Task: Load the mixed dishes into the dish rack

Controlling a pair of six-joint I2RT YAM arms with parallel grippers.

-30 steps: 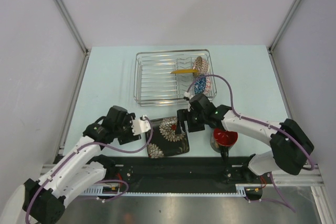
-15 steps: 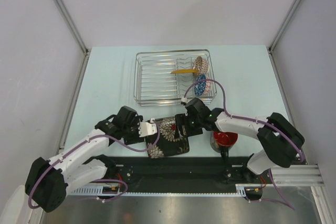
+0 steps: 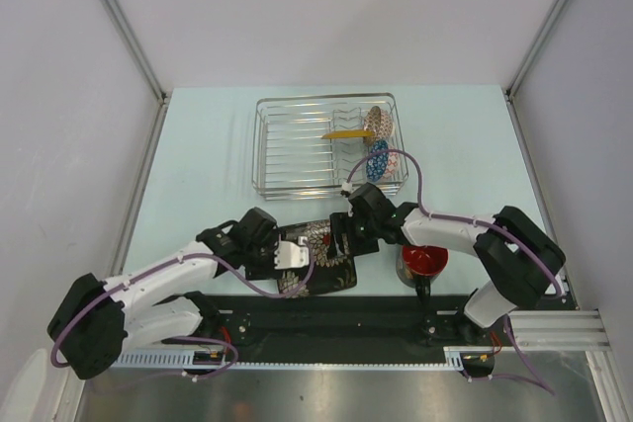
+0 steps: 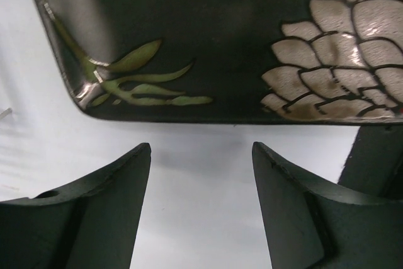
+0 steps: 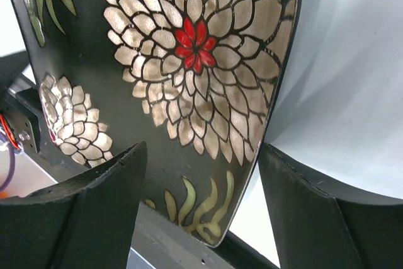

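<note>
Left tool (image 4: 201, 155): jaws are held apart and nothing is gripped. The near edge of the plate (image 4: 208, 42) lies just ahead of the fingertips, not between them.

Right tool (image 5: 201, 155): jaws are likewise apart and nothing is clamped. The plate's far side is framed in the gap; contact cannot be told.

The plate is seen on the desk (image 3: 198, 165), in front of the rack (image 3: 259, 150), between the two tools.

Judgement: a two-sided pickup of the plate is in hand. The plate looks thin and glossy, so slip is likely. The left tool is best used as a stop while one right finger is worked under the rim. Closure is best made squarely on a straight edge, away from the corner, so that swivel is avoided.

Rack: several patterned dishes are stood at its right end. A yellow flat item (image 3: 346, 132) lies beside them; its kind cannot be told.

The mug (image 3: 422, 261), red inside, stands on the desk right of the plate and is not yet loaded.
</note>
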